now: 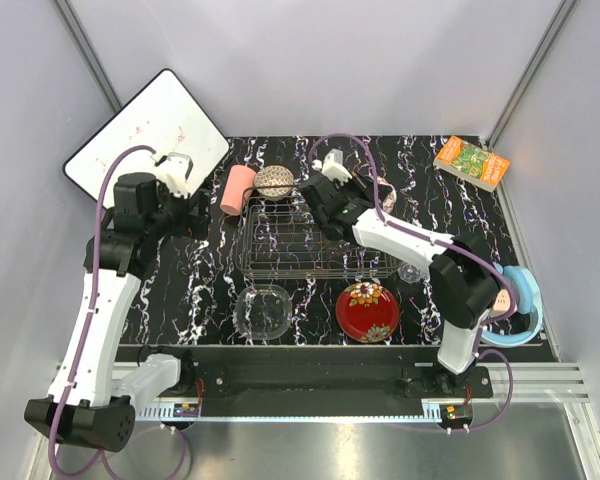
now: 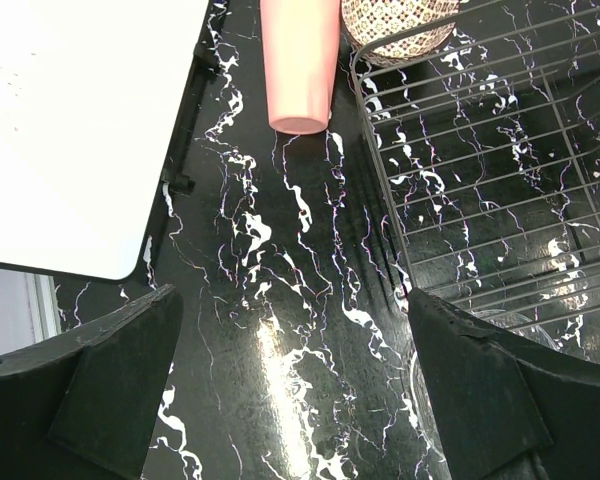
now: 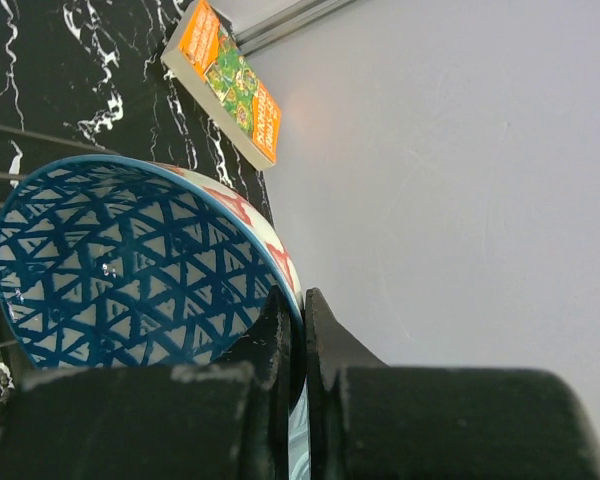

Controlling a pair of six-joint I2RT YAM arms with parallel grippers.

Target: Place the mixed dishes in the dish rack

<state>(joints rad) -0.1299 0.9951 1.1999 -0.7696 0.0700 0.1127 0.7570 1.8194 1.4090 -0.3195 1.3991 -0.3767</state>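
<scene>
The dish rack [image 1: 300, 243] is a silver wire basket at the table's middle. My right gripper [image 1: 365, 192] hangs over its back right corner, shut on the rim of the blue patterned bowl [image 3: 120, 270], one finger inside and one outside [image 3: 302, 310]. That bowl is tilted on edge. A beige patterned bowl [image 1: 274, 182] rests at the rack's back left corner, and the pink cup [image 1: 237, 189] lies on its side beside it. My left gripper [image 1: 202, 212] is open and empty [image 2: 295, 400], left of the rack [image 2: 480, 150] and short of the cup [image 2: 300, 60]. Clear glass bowl [image 1: 263, 311] and red floral plate [image 1: 367, 310] sit in front of the rack, and small glass by its front right corner.
A white board [image 1: 145, 135] lies at the back left, close to the left arm. A green-orange book [image 1: 471, 162] is at the back right. Blue headphones [image 1: 520, 305] sit at the right edge, by the right arm's elbow.
</scene>
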